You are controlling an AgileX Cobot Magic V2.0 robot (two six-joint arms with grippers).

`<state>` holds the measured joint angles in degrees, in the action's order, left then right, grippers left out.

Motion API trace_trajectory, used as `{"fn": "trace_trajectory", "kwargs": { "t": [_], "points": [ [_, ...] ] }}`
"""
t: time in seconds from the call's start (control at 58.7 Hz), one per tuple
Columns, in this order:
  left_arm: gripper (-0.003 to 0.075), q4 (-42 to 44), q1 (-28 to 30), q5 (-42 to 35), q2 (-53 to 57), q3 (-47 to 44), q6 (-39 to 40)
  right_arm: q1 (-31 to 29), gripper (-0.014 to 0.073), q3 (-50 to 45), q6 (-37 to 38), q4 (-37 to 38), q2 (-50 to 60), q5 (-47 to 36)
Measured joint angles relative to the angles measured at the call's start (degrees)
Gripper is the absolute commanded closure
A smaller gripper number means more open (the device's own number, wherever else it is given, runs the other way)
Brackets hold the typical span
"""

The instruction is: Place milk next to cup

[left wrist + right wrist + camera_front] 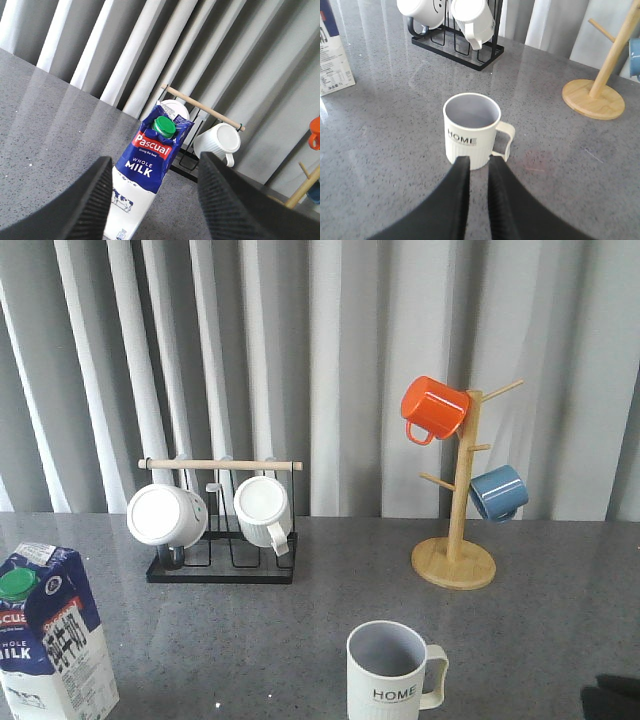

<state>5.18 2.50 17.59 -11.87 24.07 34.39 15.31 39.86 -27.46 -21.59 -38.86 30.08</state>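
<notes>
Milk: the tall dark-blue and white gable-top milk carton (52,638) with a green round cap is seen upright at the near left of the grey speckled bench (300,630)
Cup: the cream-white "HOME" mug (392,672) is set at the near centre, well apart from the carton, handle to the right
Left end effector (152,200): fingers are spread, the carton seen between them, not gripped
Right end effector (478,175): fingers are nearly pressed together, nothing pinched, high above the bench and away from the mug
Behind: a black wire rack (222,562) holding white ribbed mugs; a wooden mug tree (456,530) with orange and blue mugs
</notes>
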Motion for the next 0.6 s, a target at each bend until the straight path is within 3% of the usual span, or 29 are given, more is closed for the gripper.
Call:
{"fn": "trace_trajectory", "kwargs": {
  "t": [0.273,0.477,0.596],
  "points": [
    [0.0282,-2.20,0.00,2.48,-5.22,7.62,-19.93,0.00,0.0573,-12.65,4.20,2.64,6.97,0.20],
    [0.0171,-13.87,0.00,9.04,-14.67,16.12,-40.49,0.00,0.0573,-15.53,5.83,3.02,6.97,-1.59],
    [0.0152,-21.20,0.00,10.54,-20.28,19.30,-51.19,0.00,0.0571,-15.63,5.85,3.02,6.97,-2.95]
  ]
}}
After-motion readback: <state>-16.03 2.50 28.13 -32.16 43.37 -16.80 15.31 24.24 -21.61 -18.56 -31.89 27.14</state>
